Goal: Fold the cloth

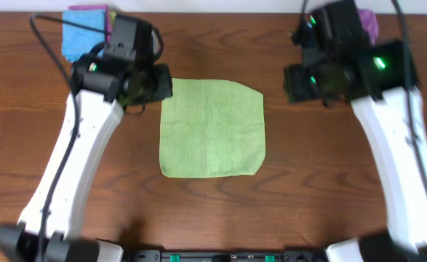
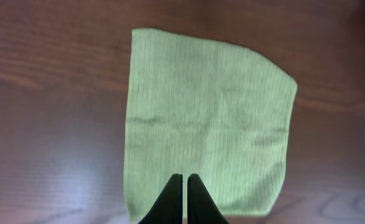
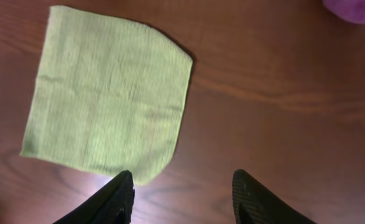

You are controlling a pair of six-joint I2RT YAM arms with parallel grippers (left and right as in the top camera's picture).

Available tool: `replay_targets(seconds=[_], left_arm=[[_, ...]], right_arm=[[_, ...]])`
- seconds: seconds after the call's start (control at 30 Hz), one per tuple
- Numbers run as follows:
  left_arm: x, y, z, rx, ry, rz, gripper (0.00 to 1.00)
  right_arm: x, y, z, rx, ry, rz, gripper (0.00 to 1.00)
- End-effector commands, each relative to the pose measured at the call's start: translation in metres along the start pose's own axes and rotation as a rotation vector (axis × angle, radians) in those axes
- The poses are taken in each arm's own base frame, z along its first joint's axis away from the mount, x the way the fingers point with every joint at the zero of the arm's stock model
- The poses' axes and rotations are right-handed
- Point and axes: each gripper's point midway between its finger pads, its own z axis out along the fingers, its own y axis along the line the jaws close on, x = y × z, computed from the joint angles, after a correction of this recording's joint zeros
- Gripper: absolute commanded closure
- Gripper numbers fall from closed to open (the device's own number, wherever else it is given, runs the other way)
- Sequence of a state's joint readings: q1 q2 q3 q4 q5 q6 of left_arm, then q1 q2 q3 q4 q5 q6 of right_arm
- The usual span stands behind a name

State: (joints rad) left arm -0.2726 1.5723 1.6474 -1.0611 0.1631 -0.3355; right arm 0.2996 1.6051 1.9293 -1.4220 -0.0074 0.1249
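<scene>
Cloth [image 1: 212, 129], lime green and square, lies flat on the brown wood counter [image 1: 213, 211] in the top view. The left hand [image 1: 162, 89] is just beside its far left corner. The right hand [image 1: 292, 84] is near its far right corner, not touching. A blue cloth [image 1: 82, 33] and a purple cloth [image 1: 369, 22] sit at the back.

From the left wrist, the left hand is shut tight with nothing in it, its tips over the cloth's near edge.

From the right wrist, the right hand is open and holds nothing. The cloth lies ahead and to the left, one corner close to a finger [image 3: 117, 199].
</scene>
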Motion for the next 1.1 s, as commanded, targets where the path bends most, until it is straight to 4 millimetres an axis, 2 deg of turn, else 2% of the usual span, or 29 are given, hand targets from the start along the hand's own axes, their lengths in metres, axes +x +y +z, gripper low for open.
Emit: replay_targets(seconds=[0.0,0.1,0.2,0.37,0.53,0.67,0.77,0.87,0.9,0.93,1.07], left_arm=[[0.019,0.006,-0.026,-0.02,-0.073,0.006,0.94],[0.05,0.015,-0.029,-0.004,-0.09,0.0,0.94],[0.086,0.032,-0.013,-0.004,-0.073,-0.062,0.94],[0.153,0.047,0.036,0.071,0.036,-0.18,0.94],[0.186,0.06,0.071,0.063,0.102,-0.241,0.93],[0.194,0.058,0.082,0.099,0.117,-0.242,0.86],[0.19,0.058,0.084,0.099,0.1,-0.238,0.75],[0.184,0.058,0.087,0.099,0.074,-0.235,0.66],[0.182,0.057,0.088,0.101,0.069,-0.234,0.61],[0.179,0.057,0.091,0.101,0.062,-0.229,0.53],[0.172,0.058,0.1,0.103,0.051,-0.211,0.51]], right_arm=[[0.034,0.004,-0.004,-0.022,-0.01,0.005,0.47],[0.068,0.009,0.011,-0.086,-0.04,0.045,0.44],[0.104,0.027,0.039,-0.22,-0.025,0.074,0.37],[0.169,0.047,0.1,-0.367,0.138,0.175,0.35],[0.203,0.058,0.124,-0.441,0.259,0.208,0.35],[0.219,0.077,0.126,-0.523,0.321,0.175,0.36],[0.223,0.092,0.125,-0.53,0.309,0.066,0.38],[0.226,0.105,0.128,-0.481,0.275,-0.054,0.45],[0.226,0.102,0.131,-0.413,0.257,-0.087,0.45],[0.225,0.098,0.134,-0.34,0.235,-0.111,0.43],[0.207,0.077,0.131,-0.075,0.121,-0.159,0.39]])
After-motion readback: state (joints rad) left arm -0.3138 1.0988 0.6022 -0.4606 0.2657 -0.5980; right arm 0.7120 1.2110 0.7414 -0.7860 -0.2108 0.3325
